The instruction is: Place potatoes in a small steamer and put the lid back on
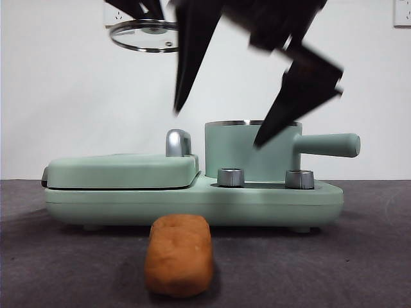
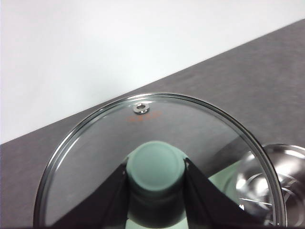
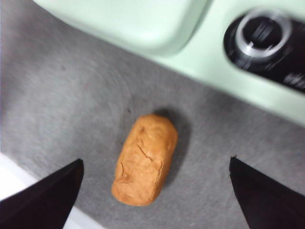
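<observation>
With the left gripper point(image 2: 156, 174) holding the lid point(image 2: 157, 157) aloft, lower your wide-open right gripper point(image 3: 155, 191) squarely astride the potato point(image 3: 145, 160) before closing.

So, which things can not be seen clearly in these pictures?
- Steamer inside: front view is level, its wall hides it; left wrist view cuts it at the edge.
- Left gripper body: cut off at the front view's top.
- Dial markings: blurred in right wrist view.

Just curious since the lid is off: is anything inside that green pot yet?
The front view shows only the small steamer's wall, not its inside. The left wrist view glimpses a shiny steel interior past the lid, partly covered. The potato lies on the table.
</observation>
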You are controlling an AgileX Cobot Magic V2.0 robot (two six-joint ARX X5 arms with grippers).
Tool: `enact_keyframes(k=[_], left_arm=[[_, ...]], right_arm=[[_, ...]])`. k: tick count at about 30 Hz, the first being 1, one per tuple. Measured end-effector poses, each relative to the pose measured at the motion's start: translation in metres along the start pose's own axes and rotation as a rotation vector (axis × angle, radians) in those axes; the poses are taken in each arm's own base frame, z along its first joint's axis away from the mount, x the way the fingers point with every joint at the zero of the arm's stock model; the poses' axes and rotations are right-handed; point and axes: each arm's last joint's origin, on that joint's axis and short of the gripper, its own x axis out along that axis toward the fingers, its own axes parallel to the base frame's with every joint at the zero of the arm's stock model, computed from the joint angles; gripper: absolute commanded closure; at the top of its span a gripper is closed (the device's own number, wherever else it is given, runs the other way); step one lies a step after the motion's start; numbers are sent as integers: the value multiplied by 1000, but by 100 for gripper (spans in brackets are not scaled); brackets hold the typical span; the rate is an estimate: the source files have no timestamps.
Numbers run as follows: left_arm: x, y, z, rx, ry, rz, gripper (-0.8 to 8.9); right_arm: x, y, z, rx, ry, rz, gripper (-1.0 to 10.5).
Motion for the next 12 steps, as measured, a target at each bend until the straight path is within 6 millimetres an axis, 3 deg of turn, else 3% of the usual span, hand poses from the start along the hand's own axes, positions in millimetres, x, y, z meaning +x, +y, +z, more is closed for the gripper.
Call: enact_keyframes(k=[6,12], left_arm=[[-2,20,-4,-37,18,44,795],[-2,26,-5,-51,22,57,795]], right_arm=[[36,13,-5,16,67,-10,459],[60,20,-12,22,112,-23,459]])
